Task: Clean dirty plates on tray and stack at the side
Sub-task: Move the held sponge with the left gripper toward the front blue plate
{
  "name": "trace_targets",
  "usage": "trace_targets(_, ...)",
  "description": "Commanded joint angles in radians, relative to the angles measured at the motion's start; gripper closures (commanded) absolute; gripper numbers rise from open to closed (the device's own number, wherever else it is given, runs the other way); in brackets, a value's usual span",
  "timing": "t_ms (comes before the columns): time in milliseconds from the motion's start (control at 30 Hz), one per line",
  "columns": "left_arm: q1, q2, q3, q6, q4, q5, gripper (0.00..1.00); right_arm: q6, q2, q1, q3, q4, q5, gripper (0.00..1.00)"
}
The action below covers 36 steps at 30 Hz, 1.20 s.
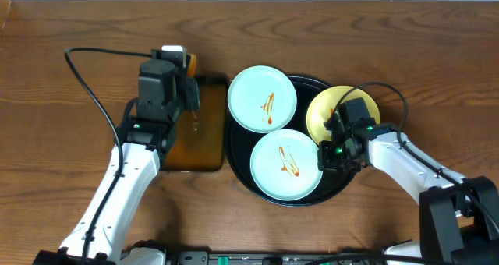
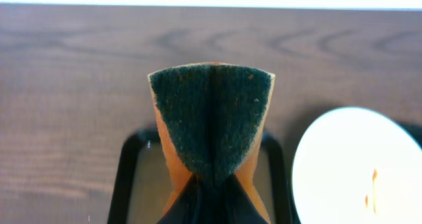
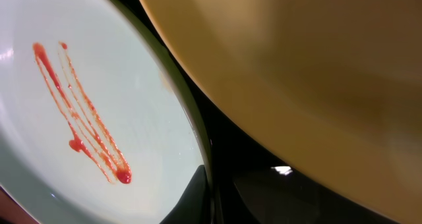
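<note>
Left pincer [image 1: 188,87] is clamped shut on a folded sponge [image 1: 189,62] above the far end of the brown tray [image 1: 195,152]. The right pincer [image 1: 337,132] sits at the right edge of the near blue plate, and I cannot tell whether it grips that rim. Around everything spreads the wood-grain tabletop [image 1: 70,23]. The black tray [image 1: 290,203], right of centre, carries all three plates: the far blue plate [image 1: 253,101], the near blue plate [image 1: 273,175] and the yellow one at the right, none stacked at the side yet. The brown tray lies just left of the black tray. Only the left wrist view shows the sponge [image 2: 211,118] creased down its middle, dark green face outward, orange at the edges, pinched at its near end. Only the right wrist view shows the yellow plate [image 3: 297,72] looming blurred, a strip of black tray between it and the near blue plate. It also shows a red-orange sauce squiggle [image 3: 79,118] sharply. The overhead view shows squiggles on both blue plates.
</note>
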Motion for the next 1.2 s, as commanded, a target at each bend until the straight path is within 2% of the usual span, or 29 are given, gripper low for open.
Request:
trace_targets(0,0.0,-0.017,0.017,0.032,0.046,-0.006,0.92,0.007,0.005,0.015,0.013,0.0,-0.006,0.98)
trace_targets(200,0.0,-0.036,0.017,0.032,0.119,-0.006,0.92,0.007,0.005,0.015,0.013,0.0,-0.006,0.98)
trace_targets(667,0.0,-0.098,0.017,0.032,0.115,-0.008,0.92,0.007,0.005,0.015,0.013,0.0,-0.006,0.98)
trace_targets(733,0.0,-0.092,0.017,0.018,0.08,-0.008,0.92,0.007,0.005,0.015,0.013,0.0,-0.006,0.98)
trace_targets(1000,0.0,0.052,0.017,-0.182,-0.171,-0.008,0.93,0.007,0.005,0.015,0.013,0.0,-0.007,0.98)
trace_targets(1167,0.0,0.183,0.017,-0.224,-0.2,0.074,0.92,0.007,0.005,0.015,0.013,0.0,-0.007,0.98)
